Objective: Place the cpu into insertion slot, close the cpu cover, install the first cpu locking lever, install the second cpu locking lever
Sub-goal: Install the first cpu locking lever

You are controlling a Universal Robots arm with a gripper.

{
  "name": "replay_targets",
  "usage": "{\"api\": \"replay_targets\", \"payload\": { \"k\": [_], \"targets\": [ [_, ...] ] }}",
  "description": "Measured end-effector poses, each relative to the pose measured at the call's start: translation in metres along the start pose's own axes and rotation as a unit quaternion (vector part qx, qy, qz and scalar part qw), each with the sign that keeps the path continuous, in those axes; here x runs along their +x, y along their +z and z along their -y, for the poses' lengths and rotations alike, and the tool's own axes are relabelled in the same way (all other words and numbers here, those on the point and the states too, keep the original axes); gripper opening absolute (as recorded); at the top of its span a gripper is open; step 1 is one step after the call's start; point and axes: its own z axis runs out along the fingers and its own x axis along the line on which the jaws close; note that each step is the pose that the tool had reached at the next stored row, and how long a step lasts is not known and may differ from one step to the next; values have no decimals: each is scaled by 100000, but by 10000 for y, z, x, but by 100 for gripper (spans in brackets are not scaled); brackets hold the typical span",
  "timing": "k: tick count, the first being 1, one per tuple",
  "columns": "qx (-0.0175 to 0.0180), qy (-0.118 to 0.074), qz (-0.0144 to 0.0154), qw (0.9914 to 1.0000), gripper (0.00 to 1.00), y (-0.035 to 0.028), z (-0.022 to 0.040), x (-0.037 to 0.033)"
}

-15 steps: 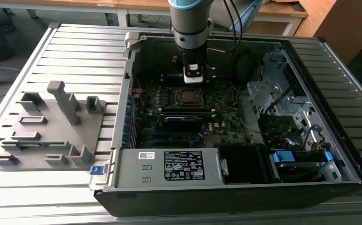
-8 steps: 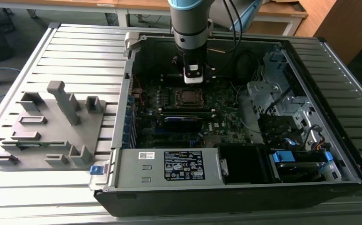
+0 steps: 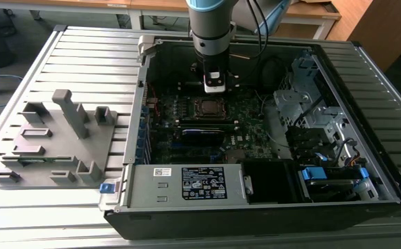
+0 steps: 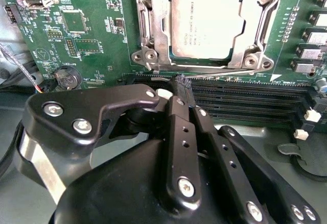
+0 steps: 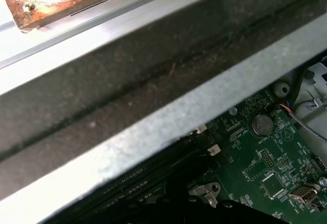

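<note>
Evidently pressed together, the claw (image 4: 183, 87) meets the end of a thin wire locking lever (image 4: 219, 74) beside the insertion slot (image 3: 207, 107). The cpu (image 4: 207, 22) sits seated and the cpu cover (image 4: 153, 35) lies down over it. The levers look not yet latched.

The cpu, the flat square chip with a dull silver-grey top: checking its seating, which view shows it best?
The second wrist view: the cpu lies close, flat inside its silvery frame cover. The exterior view gives a small square by the gripper; the first wrist view faces the case wall.
</note>
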Motion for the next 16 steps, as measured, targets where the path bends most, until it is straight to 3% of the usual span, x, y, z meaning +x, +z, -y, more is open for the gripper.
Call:
{"api": "replay_targets", "payload": {
  "k": [16],
  "targets": [
    [25,-7,17,100000,11,3,-3,-22]
  ]
}}
